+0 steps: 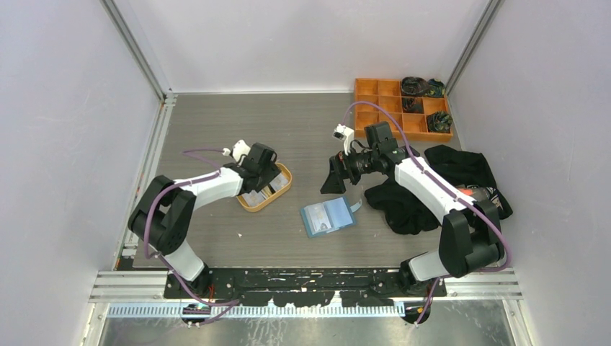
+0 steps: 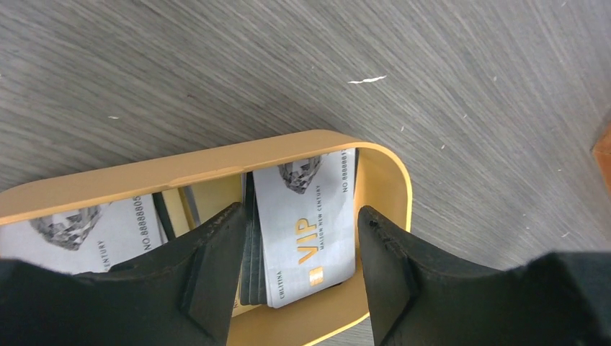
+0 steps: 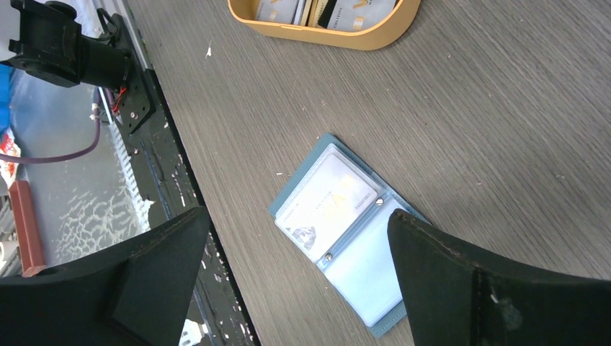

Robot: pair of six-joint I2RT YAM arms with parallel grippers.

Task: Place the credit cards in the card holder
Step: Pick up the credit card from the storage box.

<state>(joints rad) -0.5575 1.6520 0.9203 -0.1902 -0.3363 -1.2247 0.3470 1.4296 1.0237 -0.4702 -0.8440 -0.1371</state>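
Observation:
Several credit cards sit in an orange oval tray [image 1: 282, 194]. In the left wrist view a silver VIP card [image 2: 317, 209] tops a stack of dark cards, and another silver card [image 2: 86, 231] lies further left. My left gripper [image 2: 299, 223] is down in the tray with its fingers astride that stack; it is open, with a small gap at the card's right edge. The blue card holder [image 1: 328, 216] lies unfolded on the table, one card [image 3: 328, 198] in a clear pocket. My right gripper [image 3: 299, 215] hovers wide open above the card holder [image 3: 364, 274], holding nothing.
An orange compartment box [image 1: 385, 108] with dark items stands at the back right. Black cloth [image 1: 439, 180] lies heaped under the right arm. The tray rim [image 2: 216, 162] curves around my left fingers. The table's near edge and the left arm's base [image 3: 65, 50] show in the right wrist view.

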